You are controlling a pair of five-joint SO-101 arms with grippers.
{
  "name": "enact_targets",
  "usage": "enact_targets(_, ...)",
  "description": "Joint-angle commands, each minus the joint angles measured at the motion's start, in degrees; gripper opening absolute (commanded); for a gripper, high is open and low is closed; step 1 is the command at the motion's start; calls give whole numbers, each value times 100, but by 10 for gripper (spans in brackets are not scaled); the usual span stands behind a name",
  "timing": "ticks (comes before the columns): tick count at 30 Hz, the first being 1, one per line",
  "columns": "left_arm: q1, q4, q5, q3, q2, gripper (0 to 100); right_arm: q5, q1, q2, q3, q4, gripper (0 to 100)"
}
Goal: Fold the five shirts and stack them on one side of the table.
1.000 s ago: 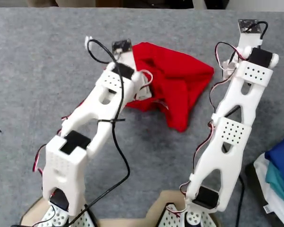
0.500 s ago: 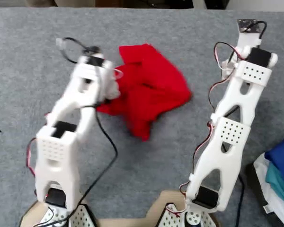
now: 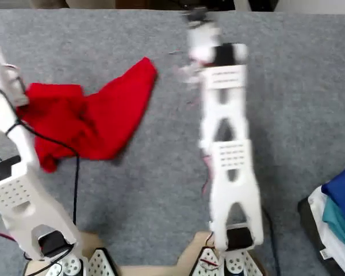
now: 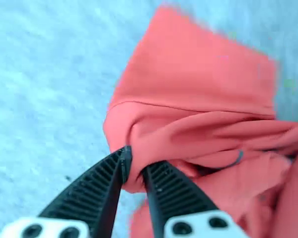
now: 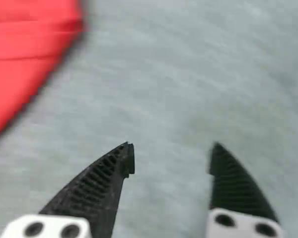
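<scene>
Red and rumpled, nowhere near folded: found the red shirt [image 3: 92, 123] sprawled over the left half of the grey felt table [image 3: 161, 190], with one corner flung toward the middle and the rest bunched up at the left edge. Spotted a stack of folded shirts [image 3: 339, 195] down at the right edge too, blue on top, teal under it, then something white, and something black at the bottom. Couldn't count past those layers, what with the pile cut off by the frame. So reckoned a good chunk done, with at least this red one left to flatten, fold and carry over to that pile.

Then the arms. Caught the left gripper [image 4: 134, 166] pinched tight on a fold of the red fabric, ribbed fingers [image 4: 97, 191] nearly together with just cloth between them. From above, saw the left arm [image 3: 11, 190] hugging the left edge of the table, bent in toward the bunched end of the shirt. Found the right gripper [image 5: 171, 158] hanging over bare felt, fingers spread wide, holding nothing, near the shirt's edge but not touching it. From above, had the right arm [image 3: 227, 161] stretched straight up the middle of the table, well apart from the stack. Guessed at a spreading-out step here: one side gripped, the other side not grabbed yet.
</scene>
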Motion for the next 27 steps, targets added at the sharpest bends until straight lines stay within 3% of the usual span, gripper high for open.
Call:
enact_targets(1, -132, 35, 149, -1011, -505, 20, -246, -1015, -497, -233, -132, 338)
enact_targets(4, -290, 0, 651, -2145, -681, 20, -273, -1244, -514, -251, -352, 340)
enact_targets(7, -237, 35, 897, -3393, -778, 20, -273, -1007, -514, -251, -352, 340)
enact_targets(11, 624, 158, 1020, -4712, -796, 20, -273, -84, -514, -251, -229, 340)
enact_targets(15, 2136, 668, 1213, -5565, -752, 20, -255, 1086, -479, -224, 79, 340)
enact_targets(21, 4615, 1389, 1231, -4923, -734, 20, -132, 2633, -497, -224, 62, 340)
enact_targets(27, 6347, 1336, 1196, -2804, -655, 21, 431, 3591, -479, -215, 62, 340)
